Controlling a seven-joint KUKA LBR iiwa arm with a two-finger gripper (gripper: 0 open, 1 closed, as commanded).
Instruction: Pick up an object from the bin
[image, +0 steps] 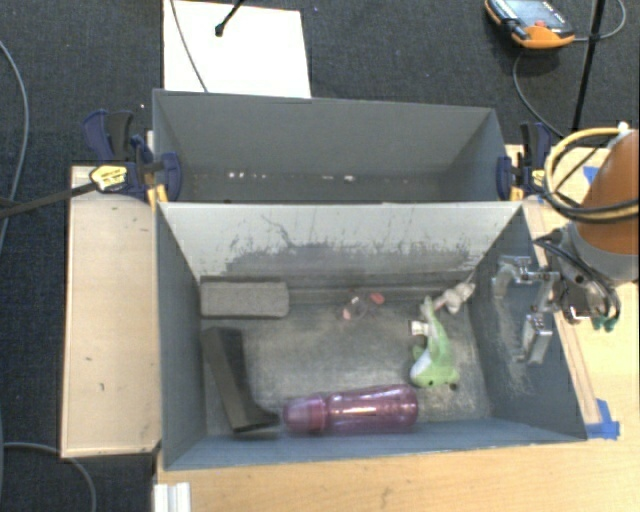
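Now the gripper (527, 305) is seen over the right wall of the bin (330, 230), its fingers spread apart with nothing held between. The green toy (435, 362) is found right of centre; a purple bottle (352, 410) is laid along the front.

Matt scuffed metal bin (330, 240) w/ glossy plastic bottle (352, 410)

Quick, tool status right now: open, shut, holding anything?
The tool is open, nothing between its fingers; it hangs at the right wall of the bin, beside the green toy.
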